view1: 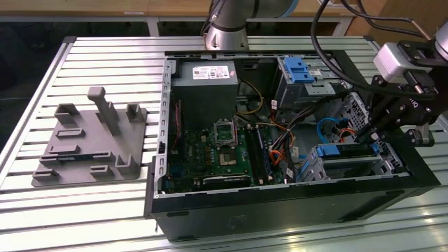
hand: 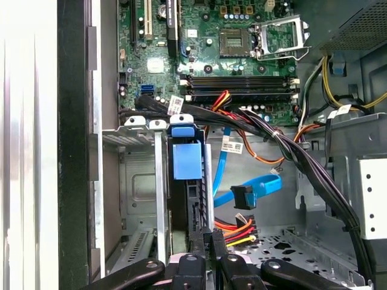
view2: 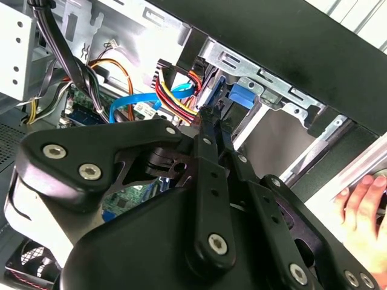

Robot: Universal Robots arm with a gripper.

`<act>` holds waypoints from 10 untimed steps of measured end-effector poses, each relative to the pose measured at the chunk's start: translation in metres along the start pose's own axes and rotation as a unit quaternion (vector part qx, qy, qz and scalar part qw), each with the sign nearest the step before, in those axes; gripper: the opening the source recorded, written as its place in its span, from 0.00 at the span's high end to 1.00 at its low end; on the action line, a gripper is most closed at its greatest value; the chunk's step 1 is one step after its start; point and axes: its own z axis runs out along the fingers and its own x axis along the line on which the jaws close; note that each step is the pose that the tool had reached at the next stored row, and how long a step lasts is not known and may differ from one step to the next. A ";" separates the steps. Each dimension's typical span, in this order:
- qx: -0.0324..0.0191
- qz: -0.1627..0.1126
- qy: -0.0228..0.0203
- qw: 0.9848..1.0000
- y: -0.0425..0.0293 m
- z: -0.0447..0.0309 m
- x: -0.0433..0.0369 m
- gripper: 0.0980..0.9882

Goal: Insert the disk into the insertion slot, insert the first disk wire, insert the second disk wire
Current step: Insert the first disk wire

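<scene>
Seeing our gripper closed, slim black fingers pressed together, by the blue-framed disk — seated in the boxy perforated grey insertion slot.

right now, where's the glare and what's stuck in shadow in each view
Exterior view: the table glares white nearest the camera, while inside the computer case the disk sits in dim light. First wrist view: the table beside the case wall is washed out white. Second wrist view: the gripper is a dark, unlit mass in the foreground.
</scene>
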 end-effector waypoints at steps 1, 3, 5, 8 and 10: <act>0.000 -0.001 0.000 1.000 0.0000 0.0001 0.0000 0.93; 0.000 -0.004 0.000 1.000 -0.0001 0.0003 0.0001 0.93; 0.000 -0.006 0.000 1.000 -0.0005 0.0005 0.0001 0.93; 0.000 -0.006 0.001 1.000 -0.0007 0.0006 0.0001 0.93; 0.000 -0.007 0.001 1.000 -0.0008 0.0007 0.0001 0.93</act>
